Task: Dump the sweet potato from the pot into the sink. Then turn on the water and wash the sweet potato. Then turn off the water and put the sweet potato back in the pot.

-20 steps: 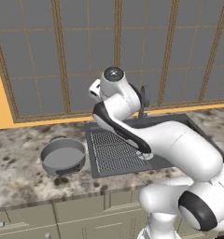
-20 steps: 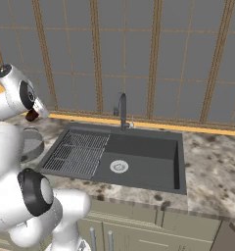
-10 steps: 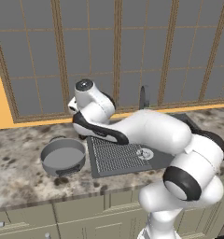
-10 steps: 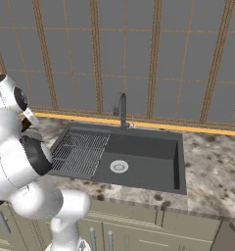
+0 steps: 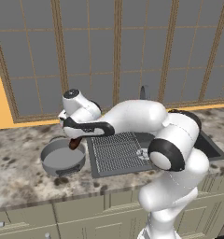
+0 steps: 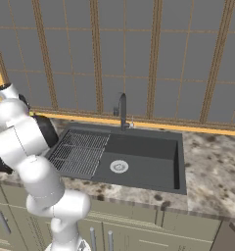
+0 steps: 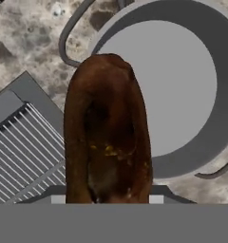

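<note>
Sweet potato sits clamped in the hand, above the pot rim.

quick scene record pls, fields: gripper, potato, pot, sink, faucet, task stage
gripper: gripper shut on the sweet potato, above the pot's rim on the sink side
potato: sweet potato held off the counter, hanging over the pot's edge; fingers hidden behind it in the hand view
pot: pot upright on the counter left of the sink, nothing inside
sink: sink with ribbed grid on its left, round drain in the basin
faucet: faucet behind the basin, no water flowing
task stage: potato being returned, not yet in the pot
</note>
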Robot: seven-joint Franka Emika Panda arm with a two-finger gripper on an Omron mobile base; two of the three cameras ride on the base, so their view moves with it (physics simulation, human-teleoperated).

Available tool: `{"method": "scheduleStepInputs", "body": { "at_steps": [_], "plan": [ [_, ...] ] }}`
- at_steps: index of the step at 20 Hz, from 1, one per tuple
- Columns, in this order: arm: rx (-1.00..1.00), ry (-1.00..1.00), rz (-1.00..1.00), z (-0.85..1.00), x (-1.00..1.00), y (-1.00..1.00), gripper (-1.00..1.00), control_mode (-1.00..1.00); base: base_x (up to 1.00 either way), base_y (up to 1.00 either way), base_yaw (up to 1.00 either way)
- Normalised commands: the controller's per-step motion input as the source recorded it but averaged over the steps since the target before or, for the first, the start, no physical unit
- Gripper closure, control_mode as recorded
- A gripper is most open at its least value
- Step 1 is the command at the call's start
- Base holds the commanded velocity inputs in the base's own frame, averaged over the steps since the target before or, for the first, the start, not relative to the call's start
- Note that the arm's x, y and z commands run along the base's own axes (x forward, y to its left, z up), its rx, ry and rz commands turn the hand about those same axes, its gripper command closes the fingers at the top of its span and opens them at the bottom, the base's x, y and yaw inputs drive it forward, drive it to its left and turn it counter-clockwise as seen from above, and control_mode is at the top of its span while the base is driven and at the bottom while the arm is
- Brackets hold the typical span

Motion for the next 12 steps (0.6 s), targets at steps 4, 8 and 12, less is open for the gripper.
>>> {"method": "scheduleStepInputs", "body": {
  "at_steps": [4, 8, 12],
  "plan": [
    [-0.01, 0.02, 0.0, -0.64, 0.08, 0.43, 1.0, -1.0, 0.0, 0.0, 0.0],
    [-0.01, 0.03, 0.0, -0.58, 0.21, 0.26, 1.0, -1.0, 0.0, 0.0, 0.0],
    [0.0, 0.0, 0.0, -0.49, 0.2, 0.13, 1.0, -1.0, 0.0, 0.0, 0.0]
  ]
}}
